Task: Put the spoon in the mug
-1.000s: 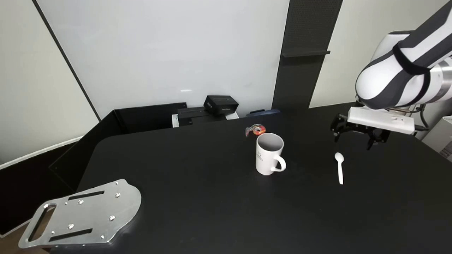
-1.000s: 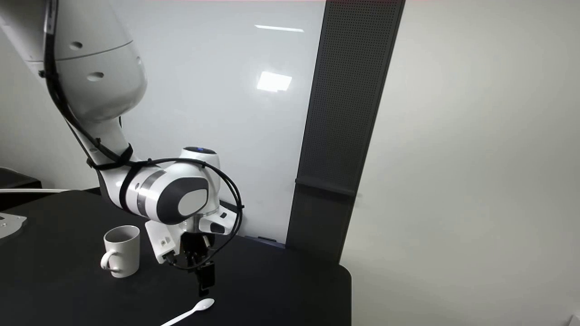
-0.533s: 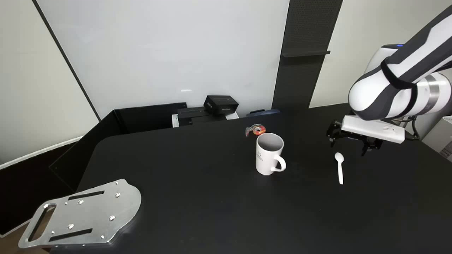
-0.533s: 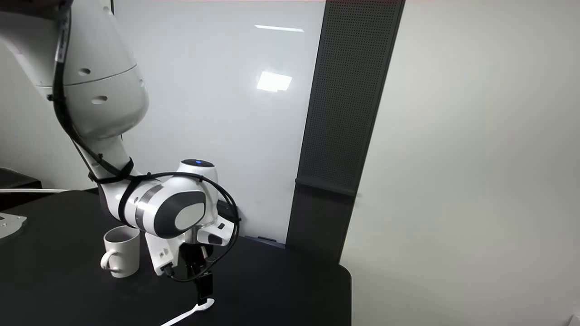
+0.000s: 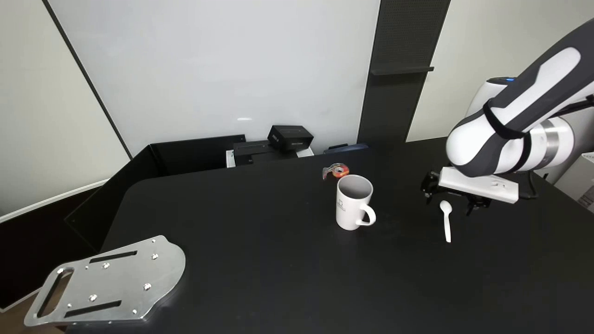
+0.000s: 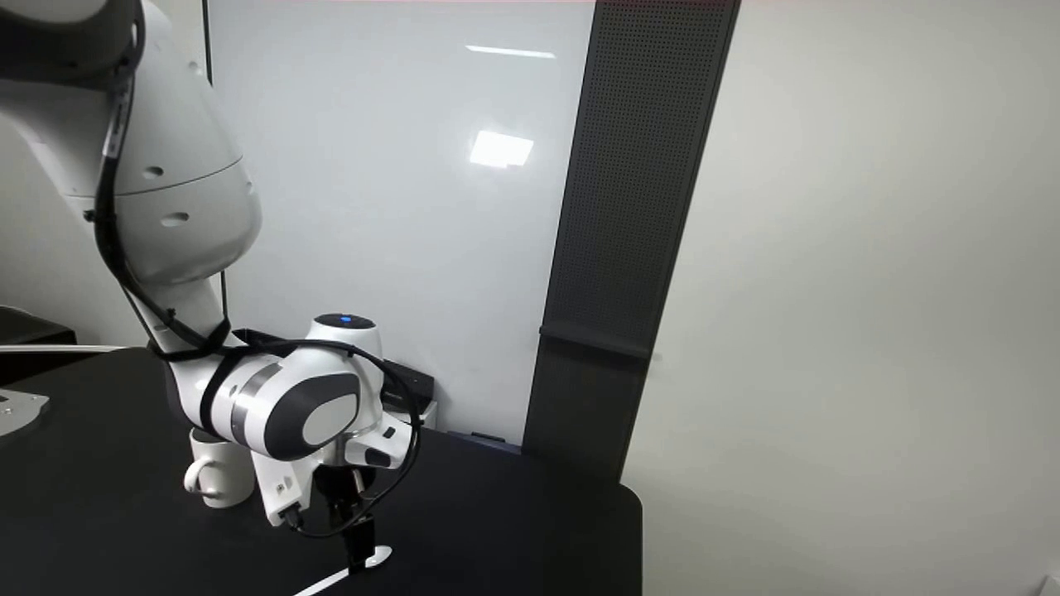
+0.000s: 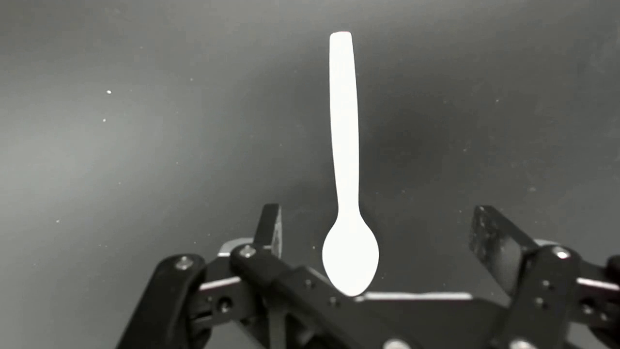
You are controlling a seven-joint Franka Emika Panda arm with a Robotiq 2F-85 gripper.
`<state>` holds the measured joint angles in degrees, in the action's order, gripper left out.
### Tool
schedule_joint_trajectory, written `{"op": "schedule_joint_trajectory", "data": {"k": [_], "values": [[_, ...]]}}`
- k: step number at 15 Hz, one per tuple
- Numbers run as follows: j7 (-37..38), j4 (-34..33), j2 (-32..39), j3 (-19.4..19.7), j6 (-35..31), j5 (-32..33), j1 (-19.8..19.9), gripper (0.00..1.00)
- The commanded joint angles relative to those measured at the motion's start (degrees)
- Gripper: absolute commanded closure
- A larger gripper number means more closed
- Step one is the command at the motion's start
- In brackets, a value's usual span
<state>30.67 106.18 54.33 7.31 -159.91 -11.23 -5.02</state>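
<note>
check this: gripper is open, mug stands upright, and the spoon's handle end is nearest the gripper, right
Not quite: the spoon has its bowl nearest the gripper and its handle pointing away, as the wrist view shows. The gripper is open and the mug stands upright.

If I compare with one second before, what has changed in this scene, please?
The arm and its jaws came lower and slightly leftward in both exterior views. The jaws stand open, and in the wrist view the spoon shows its bowl between them; nothing was gripped or released. The spoon, the mug and the red tape stayed in place.
</note>
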Motion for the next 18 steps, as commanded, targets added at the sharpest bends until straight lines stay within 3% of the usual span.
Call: {"op": "schedule_joint_trajectory", "data": {"k": [1, 9, 11, 18], "values": [[-0.03, -2.51, 2.88, 0.5, -1.33, -1.26, -0.95, 0.0], [-0.26, -4.39, 5.56, 0.8, -1.76, -1.31, -1.12, 0.0], [-0.19, -4.71, 5.96, 0.92, -1.81, -1.29, -1.24, 0.26], [0.57, -5.34, 6.09, 1.91, -1.55, -1.17, -2.42, 0.74]]}}
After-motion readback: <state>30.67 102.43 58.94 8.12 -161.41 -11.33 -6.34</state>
